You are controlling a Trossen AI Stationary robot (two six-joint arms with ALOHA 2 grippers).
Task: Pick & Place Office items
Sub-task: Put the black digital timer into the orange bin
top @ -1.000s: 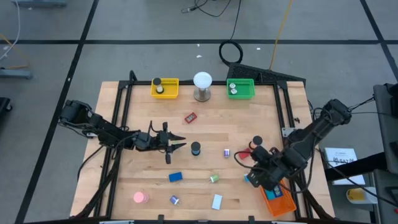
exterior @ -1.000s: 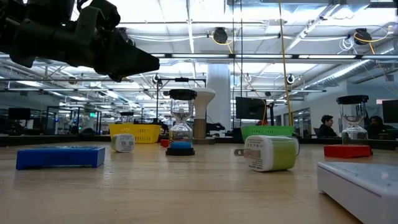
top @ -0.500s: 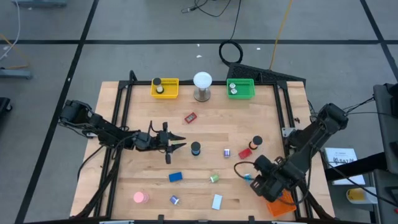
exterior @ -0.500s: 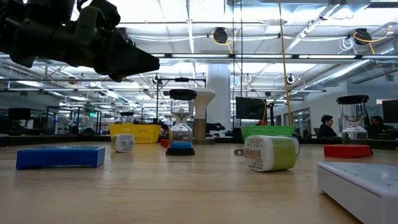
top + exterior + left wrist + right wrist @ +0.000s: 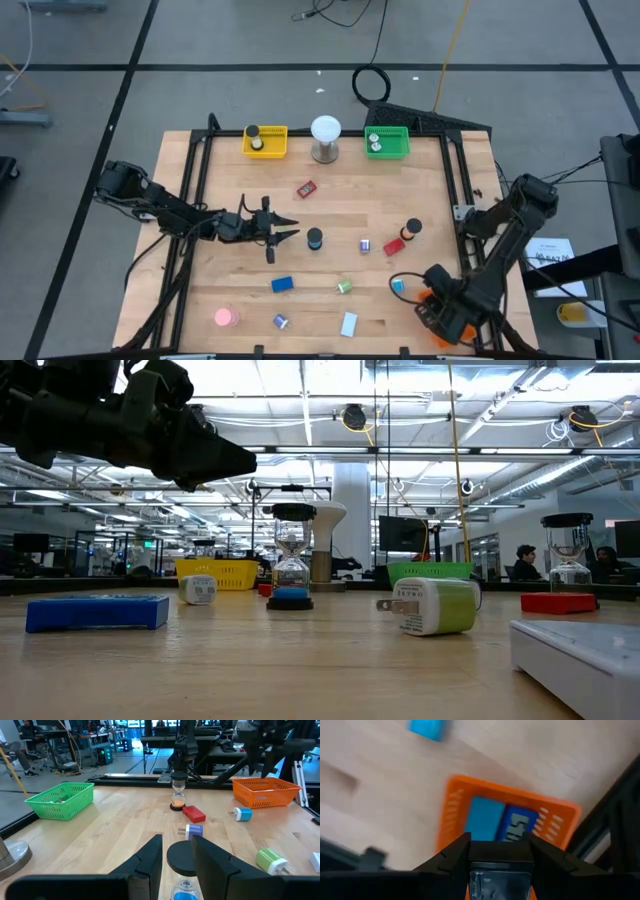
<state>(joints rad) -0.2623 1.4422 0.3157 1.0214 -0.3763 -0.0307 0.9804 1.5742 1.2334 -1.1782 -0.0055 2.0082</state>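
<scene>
Left gripper (image 5: pixel 291 235): left of table centre, hovering level above the table (image 5: pixel 230 200). Fingers parted, nothing between them. A black-capped hourglass (image 5: pixel 314 238) stands just right of the tips, not touching as seen from above.

Right gripper (image 5: pixel 440 322): near-right corner, above the orange tray (image 5: pixel 560 807). Fingers closed on a black-capped clear thing, most likely an hourglass. A blue box (image 5: pixel 487 820) with a printed label lies flat inside the tray, visible beyond the fingers. It is not held.

Items loose on the table:
- red block (image 5: pixel 305 188), far of centre
- small purple plug (image 5: pixel 365 244), right of the hourglass
- second red block (image 5: pixel 393 244), touching or just beside a second black-capped hourglass (image 5: pixel 413 229); cannot tell which
- blue plug (image 5: pixel 398 286), just left of the orange tray, outside it
- green plug (image 5: pixel 344 286) and blue block (image 5: pixel 282 284), near of centre
- pink disc (image 5: pixel 224 317), small blue roll (image 5: pixel 281 321) and white block (image 5: pixel 348 323), along the near edge

Far edge: yellow tray (image 5: pixel 265 141) with a dark round item in it, white ball (image 5: pixel 325 130) on its stand, green tray (image 5: pixel 387 143) with small pale items in it; too small to identify.
</scene>
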